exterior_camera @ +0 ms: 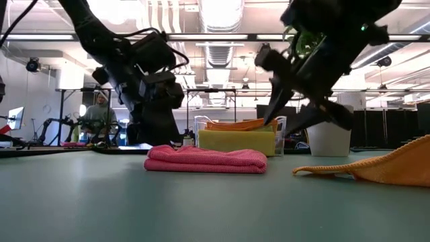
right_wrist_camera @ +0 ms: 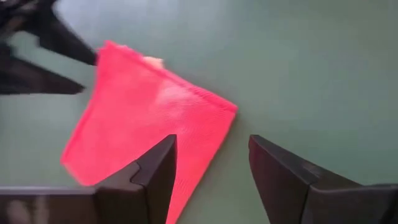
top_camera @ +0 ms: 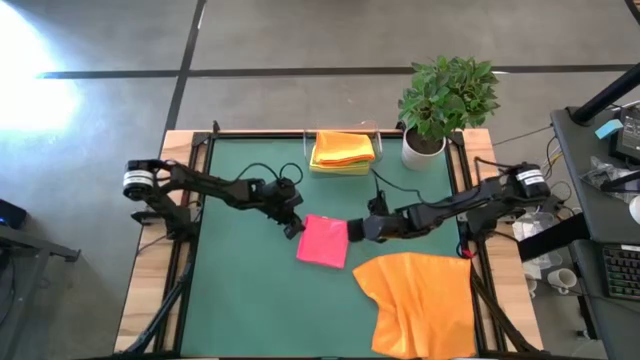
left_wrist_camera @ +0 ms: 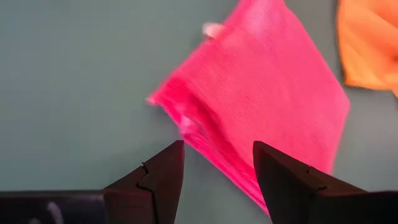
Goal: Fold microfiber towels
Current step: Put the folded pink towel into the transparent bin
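Note:
A pink towel [top_camera: 322, 241], folded into a small thick rectangle, lies flat on the green mat [top_camera: 250, 300] at mid-table. My left gripper [top_camera: 293, 226] is open at the towel's left edge, which shows between its fingers in the left wrist view [left_wrist_camera: 217, 149]. My right gripper [top_camera: 357, 230] is open at the towel's right edge and held above the mat [exterior_camera: 309, 121]; one corner of the towel [right_wrist_camera: 186, 124] lies below its fingers. An orange towel [top_camera: 420, 300] lies spread out and rumpled at the near right. A folded orange towel [top_camera: 343, 147] rests on a folded yellow one at the far edge.
The folded stack sits in a clear holder [exterior_camera: 279, 128] at the far middle. A potted plant [top_camera: 445, 100] in a white pot stands at the far right corner. The mat's near left part is bare. A person [exterior_camera: 101, 111] sits in the room beyond the table.

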`<state>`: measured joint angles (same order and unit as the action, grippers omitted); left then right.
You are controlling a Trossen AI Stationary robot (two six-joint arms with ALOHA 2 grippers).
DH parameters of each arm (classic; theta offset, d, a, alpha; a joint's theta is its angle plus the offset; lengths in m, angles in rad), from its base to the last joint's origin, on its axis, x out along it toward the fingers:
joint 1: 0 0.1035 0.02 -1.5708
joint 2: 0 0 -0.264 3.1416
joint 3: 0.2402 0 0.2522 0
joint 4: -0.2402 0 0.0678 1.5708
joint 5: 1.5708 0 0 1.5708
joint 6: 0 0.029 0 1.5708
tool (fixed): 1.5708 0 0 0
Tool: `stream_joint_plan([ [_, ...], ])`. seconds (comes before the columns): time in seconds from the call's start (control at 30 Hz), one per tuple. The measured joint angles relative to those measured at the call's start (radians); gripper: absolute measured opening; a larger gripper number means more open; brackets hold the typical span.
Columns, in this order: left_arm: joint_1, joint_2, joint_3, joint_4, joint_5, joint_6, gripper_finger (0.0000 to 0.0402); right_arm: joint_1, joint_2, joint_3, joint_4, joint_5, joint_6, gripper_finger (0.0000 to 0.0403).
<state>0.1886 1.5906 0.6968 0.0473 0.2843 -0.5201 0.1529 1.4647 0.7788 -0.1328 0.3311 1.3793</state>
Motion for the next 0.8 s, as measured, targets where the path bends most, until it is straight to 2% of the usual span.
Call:
stream_joint_plan([
  [0.1, 0.003, -0.002, 0.001, 0.004, -0.033, -0.001, 0.0176, -0.010, 0.046, 0.000, 0.017, 0.000, 0.052, 0.0190],
  [0.43, 0.008, -0.001, 0.002, 0.077, -0.037, -0.001, 0.0176, -0.035, 0.196, 0.000, 0.200, 0.010, 0.110, 0.0189],
  [0.8, 0.010, 0.115, 0.002, 0.118, -0.022, -0.051, 0.0176, -0.049, 0.223, 0.028, 0.197, 0.009, 0.072, 0.0189],
])
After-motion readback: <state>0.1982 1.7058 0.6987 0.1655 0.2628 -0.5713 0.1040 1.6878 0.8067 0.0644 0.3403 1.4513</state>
